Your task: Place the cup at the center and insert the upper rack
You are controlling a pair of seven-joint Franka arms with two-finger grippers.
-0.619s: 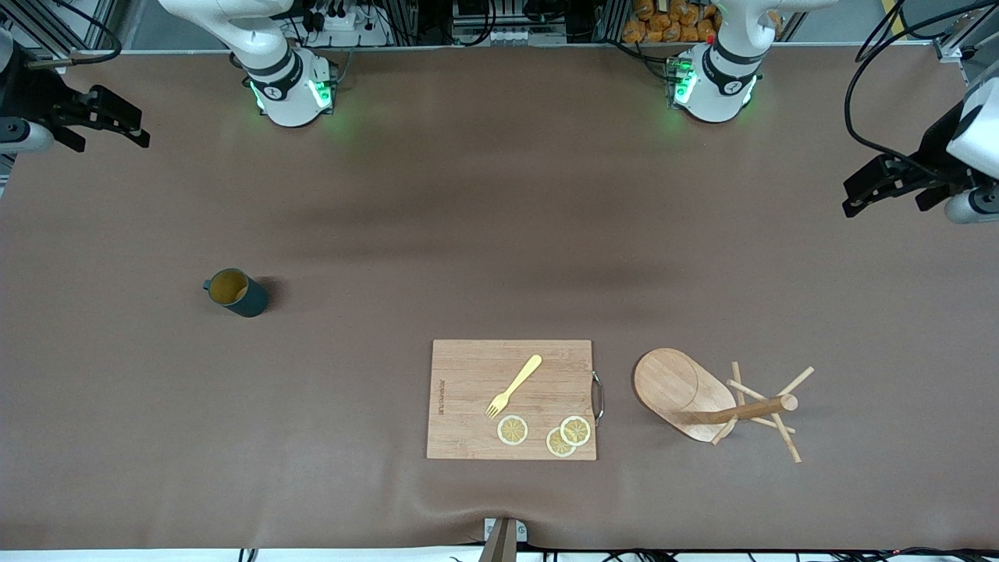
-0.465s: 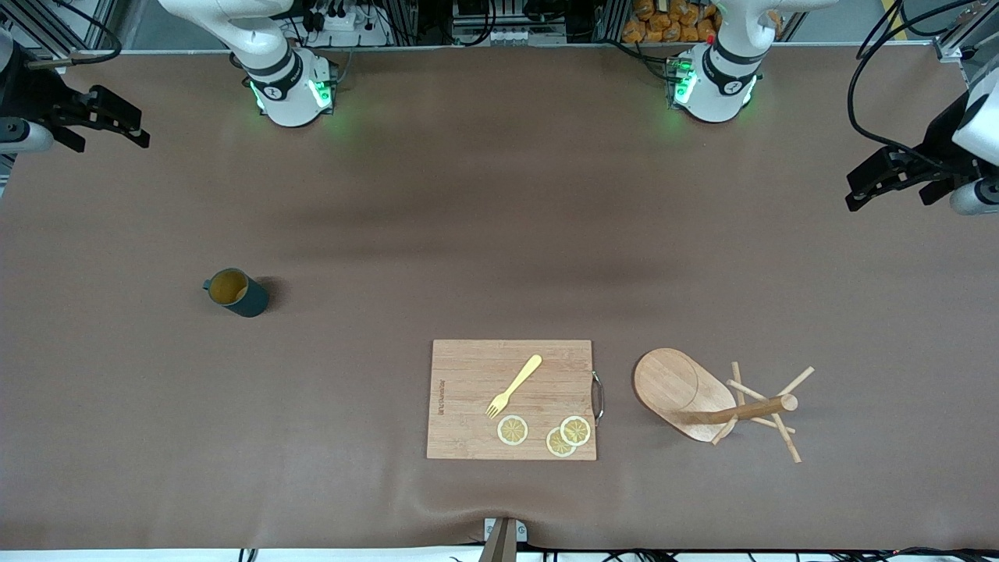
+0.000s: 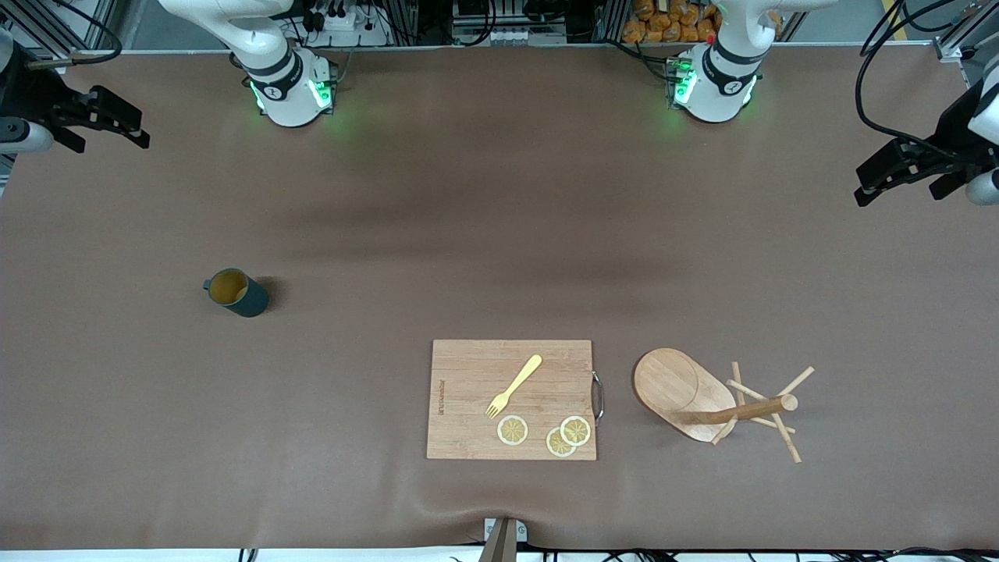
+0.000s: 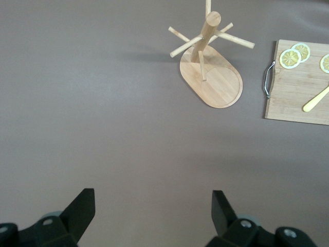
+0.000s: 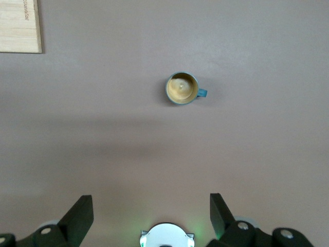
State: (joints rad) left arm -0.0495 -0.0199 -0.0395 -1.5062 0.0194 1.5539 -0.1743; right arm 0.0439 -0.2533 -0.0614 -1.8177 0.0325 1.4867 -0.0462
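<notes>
Cup: upright on table, toward the right arm's end, untouched. Upper rack: beside cutting board. Left claw, right claw: fingers apart, empty, at table ends. Step judged: none begun. Next: cup to be approached and gripped.

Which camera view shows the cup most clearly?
The right wrist view: the cup appears from straight above, with its tan inside and side handle plain. The front view shows it small, toward the right arm's end of the table. The left wrist view misses it.
</notes>
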